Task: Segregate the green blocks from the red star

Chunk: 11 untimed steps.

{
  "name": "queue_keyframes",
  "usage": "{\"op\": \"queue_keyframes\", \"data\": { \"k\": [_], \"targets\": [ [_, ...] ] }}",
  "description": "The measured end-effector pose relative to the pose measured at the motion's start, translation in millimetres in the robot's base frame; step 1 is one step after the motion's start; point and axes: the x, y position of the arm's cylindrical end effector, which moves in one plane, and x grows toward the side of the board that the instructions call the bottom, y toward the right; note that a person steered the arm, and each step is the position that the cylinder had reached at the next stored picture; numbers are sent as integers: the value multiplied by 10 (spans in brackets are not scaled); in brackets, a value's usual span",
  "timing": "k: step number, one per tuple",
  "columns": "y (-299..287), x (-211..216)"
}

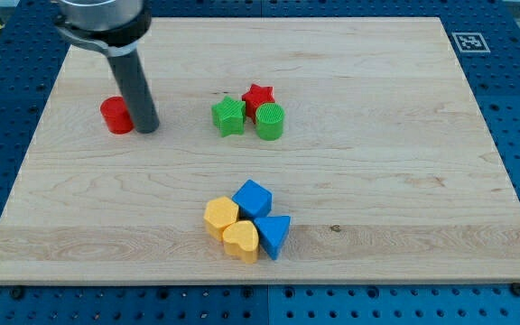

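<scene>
A red star (259,96) lies in the upper middle of the wooden board (404,162). A green star (228,116) touches it on its lower left. A green cylinder (270,121) touches it just below on the right. My tip (146,127) rests on the board well to the left of this cluster, right beside a red cylinder (116,116) on its right side.
Near the view's bottom middle sits a tight group: a blue cube (253,198), a blue triangle (273,235), and a yellow hexagon and a yellow heart. A fiducial marker (469,41) is at the board's top right corner.
</scene>
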Motion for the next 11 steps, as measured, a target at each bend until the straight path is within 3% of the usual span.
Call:
{"op": "queue_keyframes", "data": {
  "k": [7,11],
  "targets": [
    [1355,-126],
    [1666,-132]
  ]
}}
